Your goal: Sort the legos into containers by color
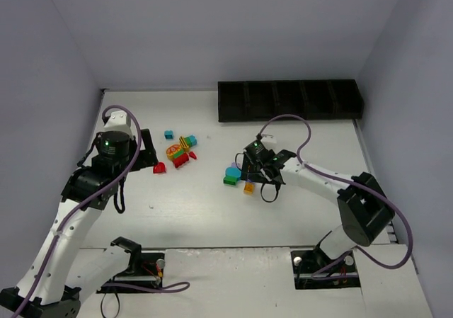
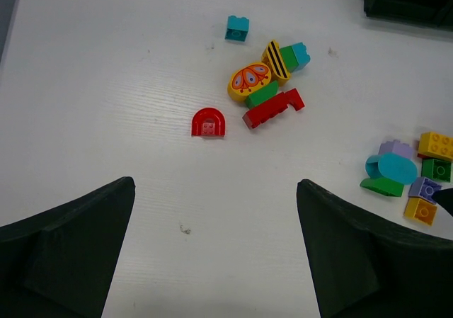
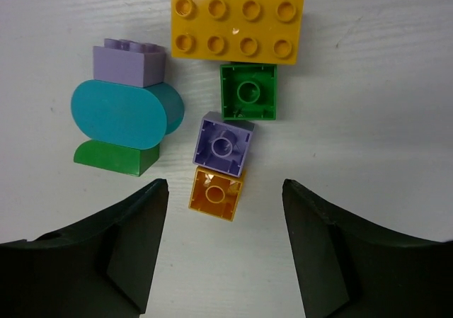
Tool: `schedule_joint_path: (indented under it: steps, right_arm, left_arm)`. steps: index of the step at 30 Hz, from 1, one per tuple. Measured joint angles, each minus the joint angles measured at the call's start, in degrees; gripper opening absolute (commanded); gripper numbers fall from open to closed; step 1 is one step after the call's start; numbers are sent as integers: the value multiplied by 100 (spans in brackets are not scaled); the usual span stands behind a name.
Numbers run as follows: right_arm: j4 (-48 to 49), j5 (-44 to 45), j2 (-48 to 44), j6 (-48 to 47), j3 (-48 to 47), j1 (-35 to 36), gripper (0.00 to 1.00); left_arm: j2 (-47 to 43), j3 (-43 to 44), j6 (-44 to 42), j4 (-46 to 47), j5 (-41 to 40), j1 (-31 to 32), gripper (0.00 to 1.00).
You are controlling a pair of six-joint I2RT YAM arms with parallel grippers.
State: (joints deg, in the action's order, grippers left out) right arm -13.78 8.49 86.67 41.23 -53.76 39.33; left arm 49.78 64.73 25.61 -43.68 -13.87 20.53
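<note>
Right end effector (image 3: 222, 185), part-open and empty, straddles small orange brick (image 3: 216, 194); beyond, long yellow brick (image 3: 237, 27) lies crosswise.

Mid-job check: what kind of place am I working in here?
Probably a lab test cell: plain walls box in a white table, two robot arms are bolted at its near edge, with toy bricks and a black divided tray laid out.

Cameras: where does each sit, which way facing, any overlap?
Top external: high behind the robot, facing down-forward; left arm, right arm, black tray in view.
Left wrist: above the table, facing the red arch brick; own fingers at bottom.
Right wrist: close over the small orange brick; own fingers at bottom.
Shared: teal oval brick in all three.
</note>
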Motion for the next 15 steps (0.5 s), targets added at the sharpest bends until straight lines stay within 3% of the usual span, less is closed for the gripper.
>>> schedule_joint_path:
  steps: [6,15]
  right_arm:
    - [-13,136,446,452,22,118,52]
    - [79,267,874,688,-35,120,51]
  left_arm:
    - [-4,-81,2,-4,76,0,90]
    - [-7,-83,-2,-2,120,0,90]
